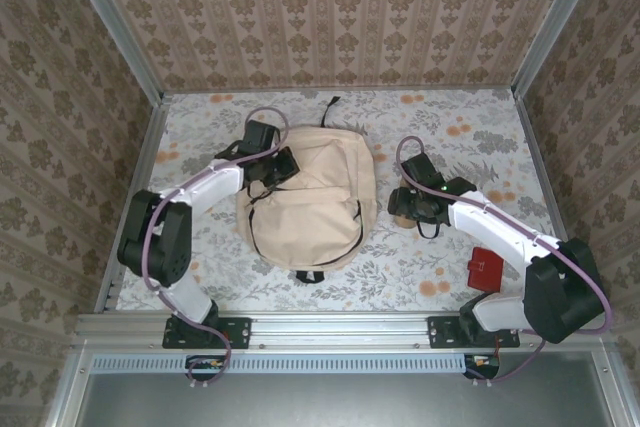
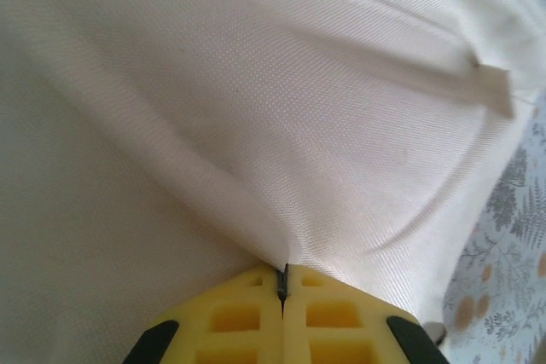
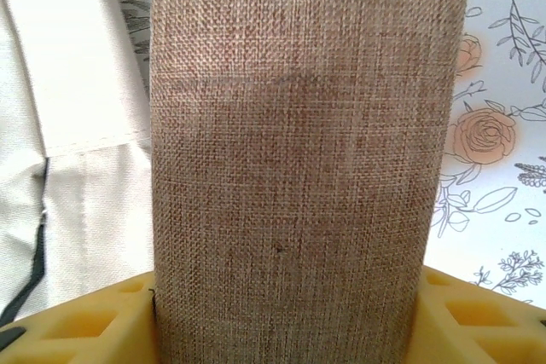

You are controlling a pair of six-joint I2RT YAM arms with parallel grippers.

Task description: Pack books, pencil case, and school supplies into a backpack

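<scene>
The beige backpack [image 1: 305,202] lies flat in the middle of the table, its black top loop toward the far wall. My left gripper [image 1: 281,169] rests on its upper left part. In the left wrist view the yellow fingers [image 2: 333,313] are shut on a raised fold of the backpack [image 2: 256,108], with a thin dark strip pinched between them. Just right of the backpack, my right gripper [image 1: 410,201] is shut on a brown woven pencil case [image 3: 299,125], which fills the gap between its fingers [image 3: 81,321]. The books are out of view.
A small flat red square thing [image 1: 485,269] lies on the floral tablecloth [image 1: 430,267] near the right arm's base. Patterned walls close in the table on three sides. The backpack's edge with its dark zipper [image 3: 38,245] sits left of the pencil case.
</scene>
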